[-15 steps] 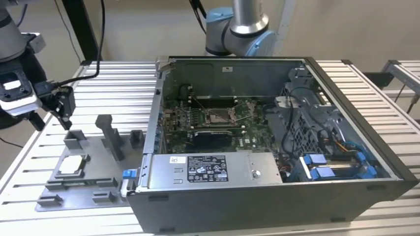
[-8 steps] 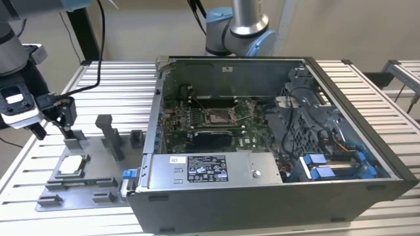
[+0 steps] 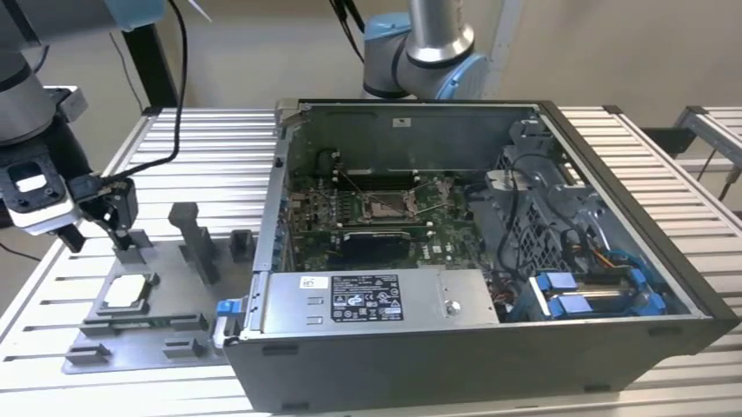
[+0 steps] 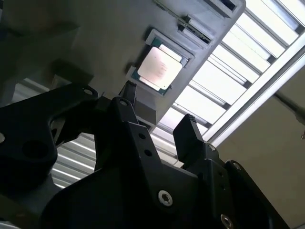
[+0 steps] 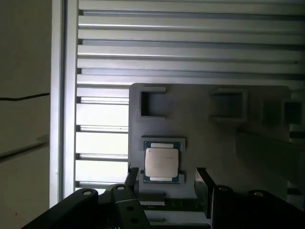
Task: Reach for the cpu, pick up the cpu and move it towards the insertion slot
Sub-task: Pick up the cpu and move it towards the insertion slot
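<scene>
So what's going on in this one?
The arm's gripper hangs open above the grey fixture plate, which sits beside the open computer case. The cpu lies in its holder on that plate, not yet gripped. The insertion slot sits inside the case, on the green board.
</scene>
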`<act>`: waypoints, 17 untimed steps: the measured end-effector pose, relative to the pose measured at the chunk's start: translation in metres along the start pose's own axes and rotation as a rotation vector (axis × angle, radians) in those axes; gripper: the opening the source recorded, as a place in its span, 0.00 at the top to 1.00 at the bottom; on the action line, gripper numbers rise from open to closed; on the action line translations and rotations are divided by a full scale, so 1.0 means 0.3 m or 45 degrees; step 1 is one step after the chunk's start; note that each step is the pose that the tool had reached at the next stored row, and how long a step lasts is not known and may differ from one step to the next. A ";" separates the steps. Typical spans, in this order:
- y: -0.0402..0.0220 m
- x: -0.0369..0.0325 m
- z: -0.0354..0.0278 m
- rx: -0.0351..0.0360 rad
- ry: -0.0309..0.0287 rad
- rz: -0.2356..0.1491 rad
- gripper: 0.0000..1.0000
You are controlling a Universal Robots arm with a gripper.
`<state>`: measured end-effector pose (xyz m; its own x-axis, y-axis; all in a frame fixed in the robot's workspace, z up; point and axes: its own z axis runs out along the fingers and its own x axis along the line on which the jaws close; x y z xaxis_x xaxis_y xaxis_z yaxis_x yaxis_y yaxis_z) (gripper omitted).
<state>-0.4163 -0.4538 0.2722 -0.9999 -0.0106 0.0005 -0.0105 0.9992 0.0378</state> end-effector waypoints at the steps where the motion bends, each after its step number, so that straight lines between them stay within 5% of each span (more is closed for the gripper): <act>1: 0.000 0.000 0.000 0.0000 0.0001 0.000 0.00; 5: 0.000 0.000 0.008 -0.0002 -0.0002 0.000 0.00; 17: -0.014 0.000 0.080 -0.0002 -0.0002 0.000 0.00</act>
<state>-0.4163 -0.4571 0.2480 -0.9999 -0.0105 0.0003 -0.0105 0.9992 0.0379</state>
